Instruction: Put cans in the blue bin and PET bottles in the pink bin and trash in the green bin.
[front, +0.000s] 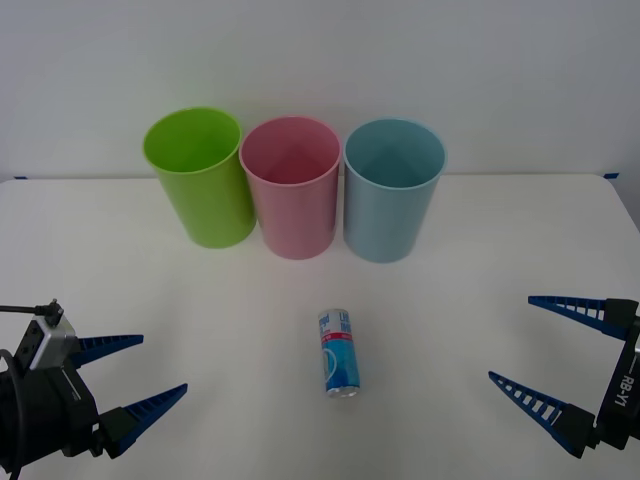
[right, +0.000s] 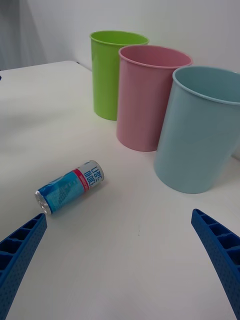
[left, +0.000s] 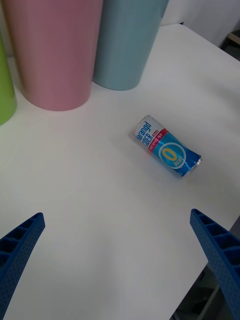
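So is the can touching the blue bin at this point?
Apart. In the right wrist view, bare white table separates the can, lying on its side, from the blue bin; the front view shows the same gap.

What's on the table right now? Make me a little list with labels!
can: one can lying on its side on the white table, touching no bin
bins: row at the back, green bin, pink bin, blue bin, all upright
left gripper: low at the near left, fingers open, holding nothing
right gripper: low at the near right, fingers open, holding nothing
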